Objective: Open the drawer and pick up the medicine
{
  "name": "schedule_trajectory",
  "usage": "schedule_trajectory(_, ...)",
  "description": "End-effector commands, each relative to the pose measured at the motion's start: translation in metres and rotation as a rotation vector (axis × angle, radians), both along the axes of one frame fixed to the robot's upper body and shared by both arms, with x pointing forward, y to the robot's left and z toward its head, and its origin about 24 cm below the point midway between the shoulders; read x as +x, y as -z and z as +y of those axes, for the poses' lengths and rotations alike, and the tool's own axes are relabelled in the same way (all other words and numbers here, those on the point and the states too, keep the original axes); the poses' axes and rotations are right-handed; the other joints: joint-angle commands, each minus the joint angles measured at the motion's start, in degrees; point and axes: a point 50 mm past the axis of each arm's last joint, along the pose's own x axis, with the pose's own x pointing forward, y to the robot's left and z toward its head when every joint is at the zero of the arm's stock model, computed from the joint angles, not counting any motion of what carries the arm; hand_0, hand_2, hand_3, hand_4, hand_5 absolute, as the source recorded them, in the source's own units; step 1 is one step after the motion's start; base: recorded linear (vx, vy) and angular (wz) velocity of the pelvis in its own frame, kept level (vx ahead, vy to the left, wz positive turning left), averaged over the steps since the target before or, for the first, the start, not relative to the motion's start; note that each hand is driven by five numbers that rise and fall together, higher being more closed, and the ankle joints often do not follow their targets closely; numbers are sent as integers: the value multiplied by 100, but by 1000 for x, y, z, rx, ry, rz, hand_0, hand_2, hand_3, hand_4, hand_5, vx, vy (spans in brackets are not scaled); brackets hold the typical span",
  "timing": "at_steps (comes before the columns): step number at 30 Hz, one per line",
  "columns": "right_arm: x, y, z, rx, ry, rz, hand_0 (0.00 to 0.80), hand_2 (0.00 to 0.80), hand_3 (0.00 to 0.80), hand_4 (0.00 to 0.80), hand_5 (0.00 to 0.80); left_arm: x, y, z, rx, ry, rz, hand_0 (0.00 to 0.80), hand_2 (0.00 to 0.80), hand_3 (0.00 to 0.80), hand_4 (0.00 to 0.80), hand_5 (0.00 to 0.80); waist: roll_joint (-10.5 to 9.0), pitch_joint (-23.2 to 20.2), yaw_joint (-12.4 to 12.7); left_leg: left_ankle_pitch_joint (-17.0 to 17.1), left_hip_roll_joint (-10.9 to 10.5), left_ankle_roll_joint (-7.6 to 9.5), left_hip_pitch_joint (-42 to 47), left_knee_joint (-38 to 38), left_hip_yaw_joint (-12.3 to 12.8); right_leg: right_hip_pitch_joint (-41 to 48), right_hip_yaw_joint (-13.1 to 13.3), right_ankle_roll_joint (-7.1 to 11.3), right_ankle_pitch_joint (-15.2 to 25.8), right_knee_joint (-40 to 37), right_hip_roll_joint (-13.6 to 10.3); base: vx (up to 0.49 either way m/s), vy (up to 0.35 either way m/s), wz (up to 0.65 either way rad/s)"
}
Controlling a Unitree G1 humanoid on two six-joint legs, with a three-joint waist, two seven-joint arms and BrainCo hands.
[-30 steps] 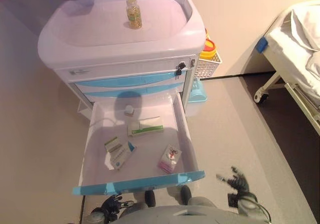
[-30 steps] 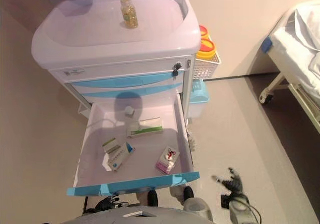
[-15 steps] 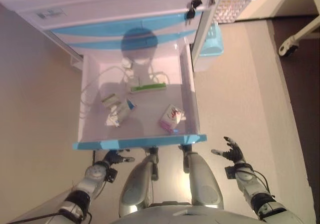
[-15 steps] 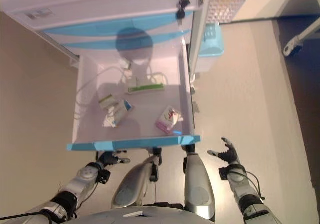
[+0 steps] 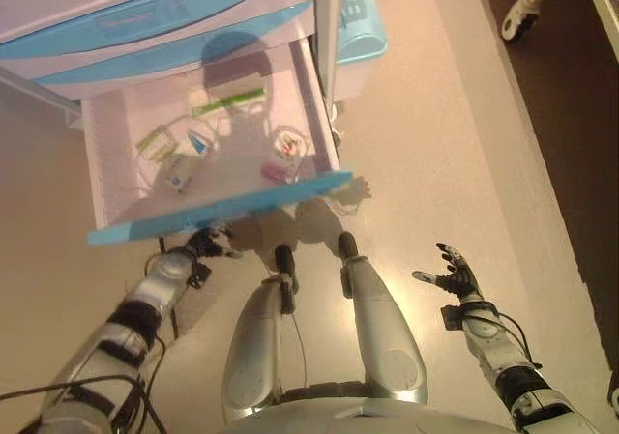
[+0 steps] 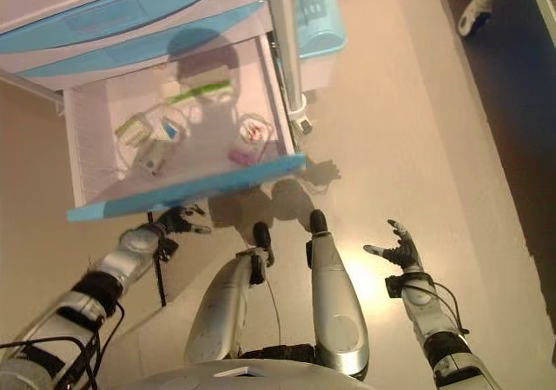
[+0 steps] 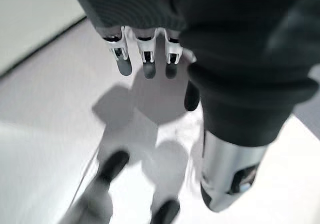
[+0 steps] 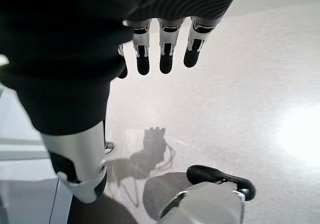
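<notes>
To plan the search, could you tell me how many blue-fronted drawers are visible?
3: two shut, upper drawer and lower drawer, and the open drawer beneath; others may be cropped.

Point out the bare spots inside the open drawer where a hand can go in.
In the white open drawer, the strip along its left wall is bare, and so is the back right corner. The middle is crowded: green-and-white carton, small boxes and pink-and-white packet.
</notes>
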Motion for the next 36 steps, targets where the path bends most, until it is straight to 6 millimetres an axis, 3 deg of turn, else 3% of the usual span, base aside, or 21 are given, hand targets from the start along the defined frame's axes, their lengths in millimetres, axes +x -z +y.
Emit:
schedule_trajectory(1, -20, 6, -2, -37, -56, 36, 0, 0, 0, 0, 0, 24, -77, 54, 74, -175, -194, 0, 0, 0, 0, 0, -82, -354, -394, -580, -82, 317, -115, 599, 138, 12, -63, -138, 155, -112, 50, 42, 133, -19)
schedule_trajectory(5, -18, 3, -4, -59, -75, 25, 0, 0, 0, 0, 0, 28, -126, 91, 31, -353, -263, 0, 0, 0, 0, 0, -83, -315, -701, -829, -8, 304, -40, 695, 317, -18, 197, -55, 141, -258, 129, 96, 149, -30)
schedule_trajectory(10, -13, 0, 0, -96, -112, 7, 0, 0, 0, 0, 0, 27, -165, 110, -154, -531, -438, 0, 0, 0, 0, 0, -122, -281, -888, -958, 19, 320, -61, 794, 486, -98, 429, 25, 312, -501, 186, 38, 114, -34)
schedule_trajectory(13, -12, 0, 4, -116, -131, -1, 0, 0, 0, 0, 0, 22, -188, 121, -158, -657, -573, 0, 0, 0, 0, 0, -150, -280, -936, -1059, 1, 346, -57, 816, 540, -125, 528, 72, 372, -586, 213, 24, 80, -23)
schedule_trajectory(16, -14, 3, 9, -112, -144, 4, 0, 0, 0, 0, 0, 18, -203, 127, -145, -721, -660, 0, 0, 0, 0, 0, -198, -296, -938, -1169, -29, 373, -38, 814, 563, -127, 603, 114, 424, -649, 228, 13, 26, -17)
schedule_trajectory(19, -14, 5, 13, -105, -158, 11, 0, 0, 0, 0, 0, 21, -204, 124, -141, -732, -688, 0, 0, 0, 0, 0, -219, -313, -896, -1212, -65, 395, 53, 725, 572, -87, 625, 156, 457, -714, 236, 8, -2, -4)
schedule_trajectory(25, -11, 7, 25, -63, -203, 12, 0, 0, 0, 0, 0, 22, -182, 119, -226, -667, -679, 0, 0, 0, 0, 0, -208, -382, -702, -1153, -157, 411, 360, 398, 471, 156, 584, 224, 504, -902, 195, 3, -34, 3)
schedule_trajectory(28, -11, 11, 34, -9, -226, 40, 0, 0, 0, 0, 0, 27, -164, 101, -347, -526, -708, 0, 0, 0, 0, 0, -252, -471, -525, -895, -220, 410, 536, 84, 443, 347, 500, 247, 693, -1137, 82, -86, -183, 7)
schedule_trajectory(32, -19, 24, 40, 97, -230, 114, 0, 0, 0, 0, 0, 26, -115, 63, -568, -338, -676, 0, 0, 0, 0, 0, -212, -649, -172, -719, -305, 375, 943, -405, 191, 812, 208, 284, 653, -1359, -70, 23, -193, 24)
schedule_trajectory(34, -26, 33, 44, 171, -220, 159, 0, 0, 0, 0, 0, 16, -74, 39, -712, -299, -622, 0, 0, 0, 0, 0, -197, -816, 57, -600, -367, 347, 1166, -684, 11, 1160, 17, 271, 584, -1494, -130, 55, -241, 38)
schedule_trajectory(36, -31, 40, 48, 212, -212, 199, 0, 0, 0, 0, 0, 0, -34, 21, -747, -300, -538, 0, 0, 0, 0, 0, -195, -978, 233, -502, -411, 315, 1395, -903, -141, 1485, -185, 258, 510, -1593, -179, 100, -219, 39)
